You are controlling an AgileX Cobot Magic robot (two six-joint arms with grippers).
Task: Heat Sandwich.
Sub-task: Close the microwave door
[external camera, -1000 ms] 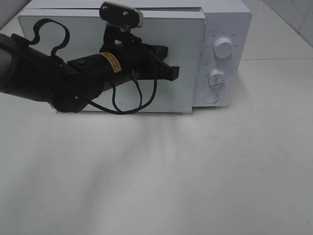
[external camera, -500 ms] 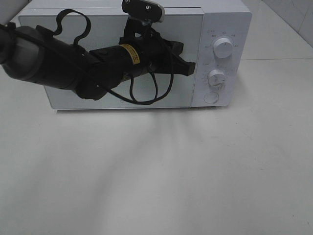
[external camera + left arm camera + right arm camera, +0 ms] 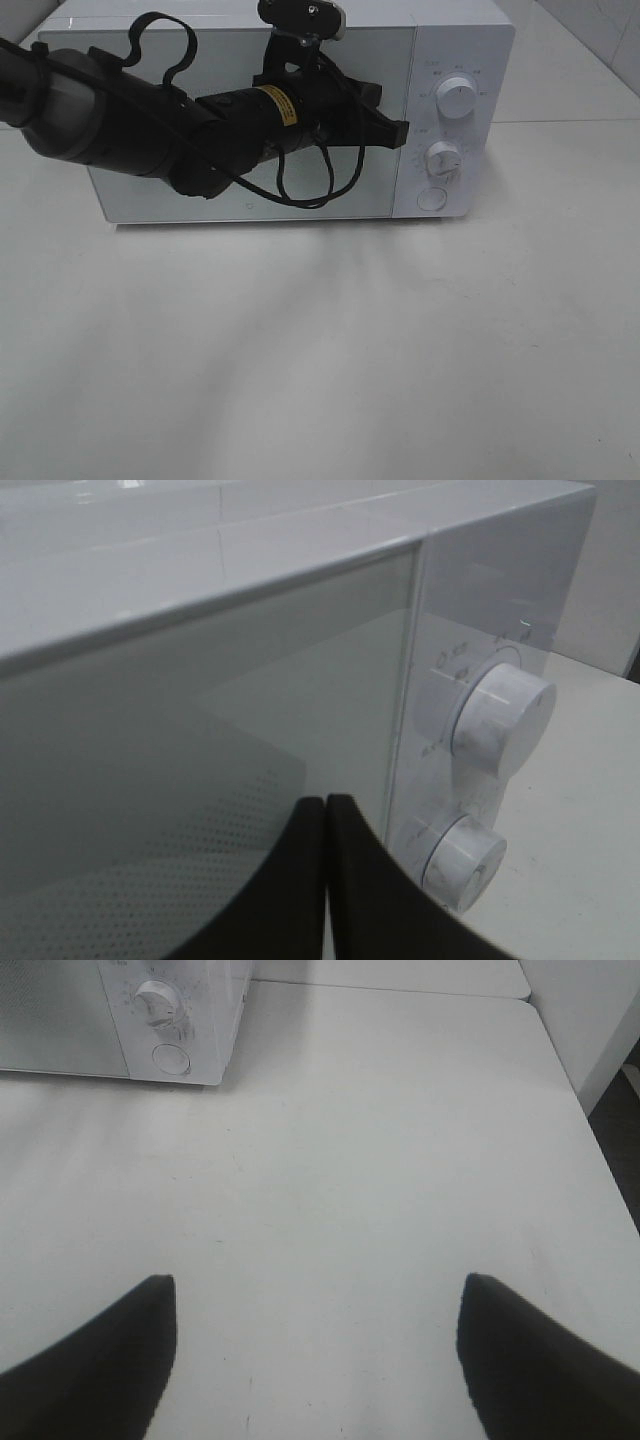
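Note:
The sandwich is out of view in every frame. A white microwave [image 3: 455, 45] stands at the back of the table with its grey glass door [image 3: 375, 70] flush against the body. My left gripper [image 3: 400, 130] is shut with nothing in it, its tip at the door's right edge beside the control panel. In the left wrist view the closed left gripper [image 3: 326, 802] sits just in front of the door glass [image 3: 250, 730]. My right gripper [image 3: 317, 1282] hangs open and empty over bare table, well to the right of the microwave [image 3: 185, 1030].
The control panel carries an upper knob [image 3: 458, 100], a lower knob [image 3: 443, 157] and a round button [image 3: 432, 198]. White table [image 3: 320, 350] stretches in front of the microwave. A cable loops under the left arm [image 3: 130, 130].
The microwave door has swung from ajar to flush with the body. My left arm has moved right and toward the microwave with it, gripper shut throughout.

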